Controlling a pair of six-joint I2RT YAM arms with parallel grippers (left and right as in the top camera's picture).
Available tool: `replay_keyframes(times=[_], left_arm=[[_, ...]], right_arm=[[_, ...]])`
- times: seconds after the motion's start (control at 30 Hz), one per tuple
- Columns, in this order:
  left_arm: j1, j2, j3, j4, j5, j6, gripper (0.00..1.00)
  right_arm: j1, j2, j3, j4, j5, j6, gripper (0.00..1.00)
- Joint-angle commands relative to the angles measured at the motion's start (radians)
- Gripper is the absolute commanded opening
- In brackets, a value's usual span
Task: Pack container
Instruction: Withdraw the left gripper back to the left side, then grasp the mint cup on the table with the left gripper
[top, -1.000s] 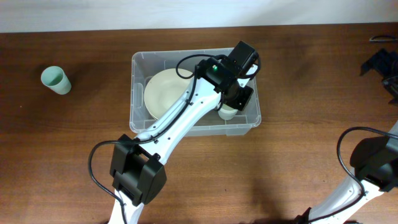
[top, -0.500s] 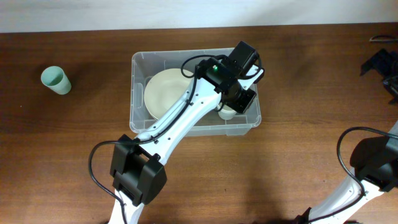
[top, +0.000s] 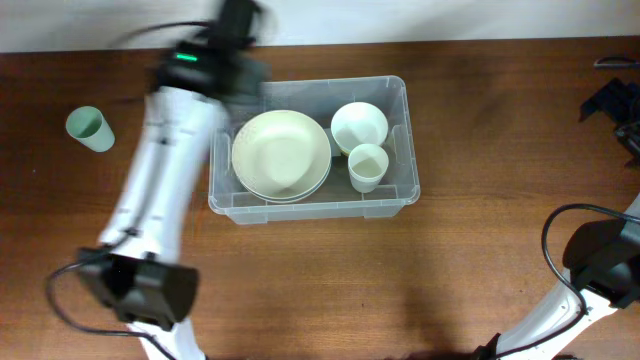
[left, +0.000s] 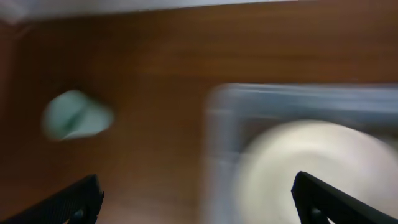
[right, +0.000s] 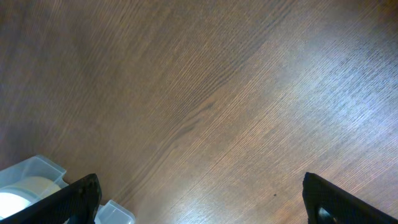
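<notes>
The container (top: 400, 190), a clear rectangular bin, stands mid-table and holds stacked cream plates (top: 281, 155), a white bowl (top: 359, 127) and a cream cup (top: 367, 167). A pale green cup (top: 89, 128) stands alone on the table at the far left. My left arm (top: 170, 150) is motion-blurred, reaching past the bin's back-left corner. Its wrist view is smeared: the left gripper (left: 199, 202) is open and empty, over the container's left wall (left: 217, 130), with the green cup (left: 74, 115) to the left and the plates (left: 311, 168) to the right. The right gripper (right: 199, 202) is open over bare wood.
The wooden table's (top: 480, 280) back edge meets a white wall just behind the bin. The right arm's dark body (top: 612, 105) sits at the far right edge. A corner of the container (right: 28, 171) shows at the bottom left of the right wrist view.
My left gripper opened and let go of the cream cup inside the bin. The arm then swung out and left to the bin's back-left corner. The right arm stayed still.
</notes>
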Motion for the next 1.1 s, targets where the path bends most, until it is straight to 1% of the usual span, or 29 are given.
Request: replay_keyframes(times=[0.0,0.1,0.23,0.33,0.43,0.47,0.6,0.8,1.07], left_arm=[[0.229,0.001,0.010,-0.026,0.054,-0.020,0.99],[0.382,0.031,0.003,-0.028,0.122,-0.020,0.99],[0.546,0.095,0.002,-0.024,0.180,-0.020,0.99],[0.629,0.154,0.002,-0.009,0.240,-0.019,0.99],[0.686,0.221,0.002,0.005,0.303,-0.007,0.99],[0.710,0.274,0.002,0.018,0.301,-0.002,0.99],[0.717,0.329,0.002,0.066,0.297,0.015,0.99],[0.714,0.338,0.002,0.183,0.301,0.014,0.98],[0.713,0.394,0.002,0.231,0.302,-0.005,0.97]], right_arm=[[0.003,-0.004,0.000,-0.002,-0.002,-0.007,0.99],[0.003,-0.004,0.000,-0.002,-0.002,-0.007,0.99],[0.003,-0.004,0.000,-0.002,-0.002,-0.007,0.99],[0.003,-0.004,0.000,-0.002,-0.002,-0.007,0.99],[0.003,-0.004,0.000,-0.002,-0.002,-0.007,0.99],[0.003,-0.004,0.000,-0.002,-0.002,-0.007,0.99],[0.003,-0.004,0.000,-0.002,-0.002,-0.007,0.99],[0.003,-0.004,0.000,-0.002,-0.002,-0.007,0.99],[0.003,-0.004,0.000,-0.002,-0.002,-0.007,0.99]])
